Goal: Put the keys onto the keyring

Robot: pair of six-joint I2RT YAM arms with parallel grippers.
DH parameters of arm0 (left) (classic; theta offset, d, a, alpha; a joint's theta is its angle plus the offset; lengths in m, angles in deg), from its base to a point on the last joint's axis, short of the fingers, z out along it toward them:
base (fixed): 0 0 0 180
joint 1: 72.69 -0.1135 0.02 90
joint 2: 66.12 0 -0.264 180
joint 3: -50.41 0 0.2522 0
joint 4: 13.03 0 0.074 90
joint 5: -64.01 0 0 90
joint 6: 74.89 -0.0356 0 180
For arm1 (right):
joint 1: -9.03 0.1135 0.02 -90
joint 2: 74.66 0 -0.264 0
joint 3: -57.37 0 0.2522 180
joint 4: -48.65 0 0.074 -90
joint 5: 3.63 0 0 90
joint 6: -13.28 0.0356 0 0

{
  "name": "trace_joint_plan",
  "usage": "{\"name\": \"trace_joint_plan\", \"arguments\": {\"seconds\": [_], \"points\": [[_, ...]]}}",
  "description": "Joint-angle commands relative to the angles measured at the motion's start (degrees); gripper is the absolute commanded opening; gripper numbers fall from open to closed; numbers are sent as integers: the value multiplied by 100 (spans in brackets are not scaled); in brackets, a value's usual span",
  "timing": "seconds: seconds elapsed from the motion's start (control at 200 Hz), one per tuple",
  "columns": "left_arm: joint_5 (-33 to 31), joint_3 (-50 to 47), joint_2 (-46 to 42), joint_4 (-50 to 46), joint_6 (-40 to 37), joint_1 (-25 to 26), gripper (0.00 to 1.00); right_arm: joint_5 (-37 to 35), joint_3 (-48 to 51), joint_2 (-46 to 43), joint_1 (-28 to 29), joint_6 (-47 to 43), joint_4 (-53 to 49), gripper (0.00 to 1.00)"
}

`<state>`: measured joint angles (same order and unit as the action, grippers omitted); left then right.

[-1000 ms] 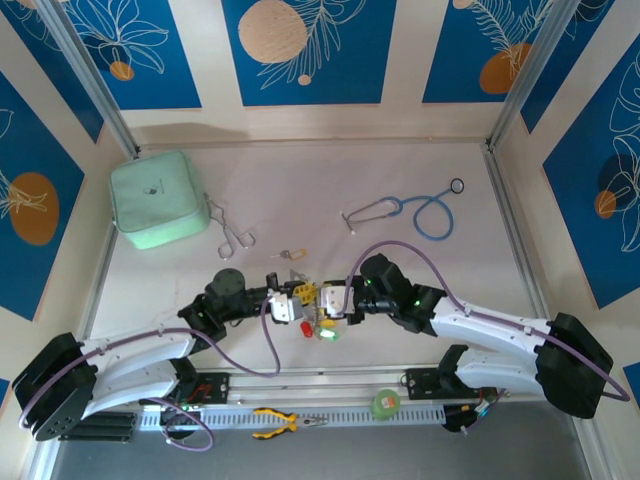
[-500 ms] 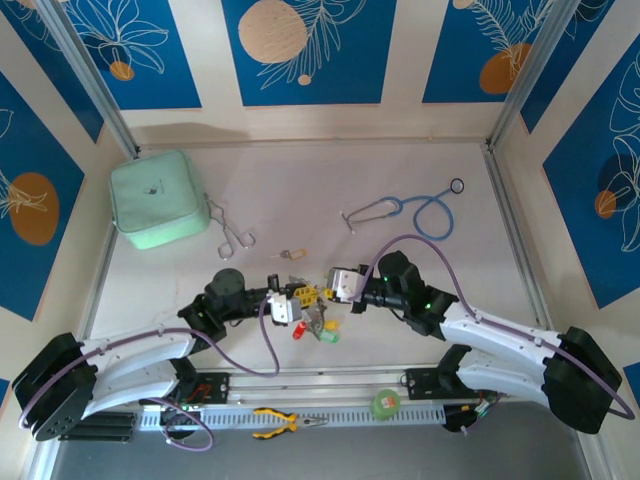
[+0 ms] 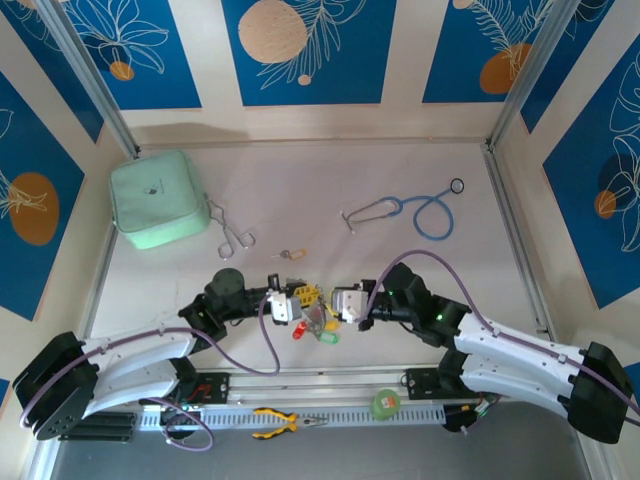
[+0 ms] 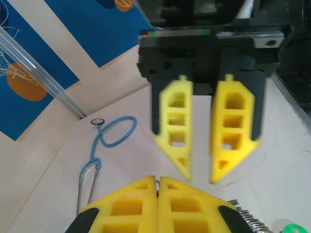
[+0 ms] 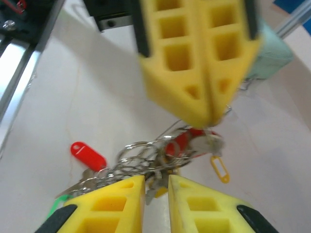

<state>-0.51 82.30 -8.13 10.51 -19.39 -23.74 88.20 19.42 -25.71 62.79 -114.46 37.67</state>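
Hanging bunched from the left gripper above the middle of the table [image 3: 300, 180], the keys [image 3: 318, 322] are tangled with the keyring [image 5: 140, 160], whose wire loops spread between the two grippers. A red tag [image 3: 298, 331] and a green tag [image 3: 328, 337] splay out on the near side. One yellow-tagged key [image 3: 292, 254] lies apart, beyond the bunch.

Left gripper [image 4: 158, 182]: fingers pressed flat together, nipping the keyring at their tips.

Right gripper [image 5: 156, 180]: fingers parted by a narrow gap, with nothing seen between them in the left wrist view. Its tips are just short of the bunch.

Change from half a second ago: the right gripper has moved toward the near edge and now faces the left gripper tip to tip. The left arm and the bunch are unchanged.

Containers: the mint case [image 3: 158, 198] at far left is closed, contents hidden. The slotted rail [image 3: 350, 413] at the near edge carries pliers [image 3: 285, 423] and a green roll [image 3: 385, 404].

Forceps [image 3: 232, 237] lie just beside the case. The stethoscope [image 3: 415, 212] lies right of centre, well apart from the bunch.
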Motion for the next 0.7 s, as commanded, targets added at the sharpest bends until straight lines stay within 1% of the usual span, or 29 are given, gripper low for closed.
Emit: {"name": "trace_joint_plan", "arguments": {"seconds": [0.0,0.12,0.26,0.4,0.53,0.695], "points": [[128,15,-24,377,100,-59,0,-191,64,95,169,-174,-85,19],[116,24,-33,357,101,-56,0,-201,96,238,194,-87,185,18],[70,24,-29,351,110,-59,0,-119,116,277,222,-13,261,19],[-11,15,-9,396,127,-57,0,-136,166,249,268,56,253,22],[-244,6,38,496,268,-52,0,-213,203,228,352,200,310,25],[-690,22,63,552,716,-56,0,-446,304,234,453,367,630,25]]}}
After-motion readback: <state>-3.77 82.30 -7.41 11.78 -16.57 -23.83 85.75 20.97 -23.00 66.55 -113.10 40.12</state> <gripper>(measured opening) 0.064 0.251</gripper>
